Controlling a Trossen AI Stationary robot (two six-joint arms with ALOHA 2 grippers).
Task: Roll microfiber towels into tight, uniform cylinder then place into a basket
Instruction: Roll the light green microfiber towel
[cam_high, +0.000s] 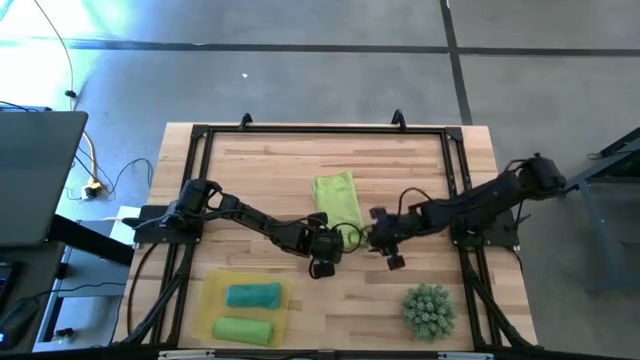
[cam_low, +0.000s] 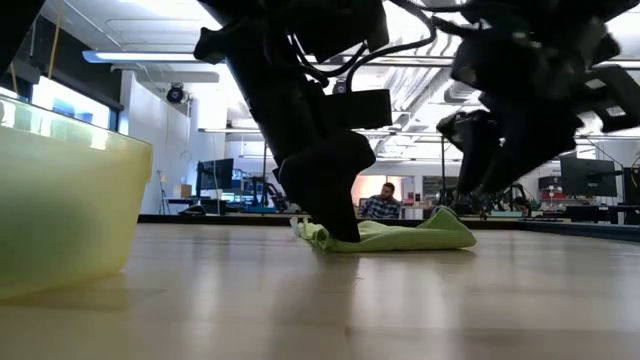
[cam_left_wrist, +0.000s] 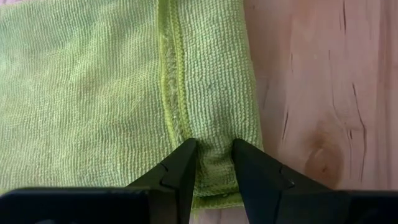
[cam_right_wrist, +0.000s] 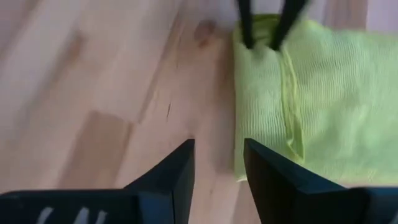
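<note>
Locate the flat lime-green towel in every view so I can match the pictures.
High view: green towel at table centre, between both grippers.
Low view: lying low on the tabletop, mid-picture.
Left wrist view: fills most of the picture; left gripper straddles its edge.
Right wrist view: on the right side; right gripper beside it, holding nothing.
Shared landmark: the towel's stitched hem.

A light green towel (cam_high: 337, 200) lies folded flat mid-surface (a stitched hem runs along it), one end between the left gripper's open fingers. The yellow translucent basket (cam_high: 211, 300) sits at the near left corner, holding a teal roll (cam_high: 253, 295) and a green roll (cam_high: 242, 329) side by side.
</note>
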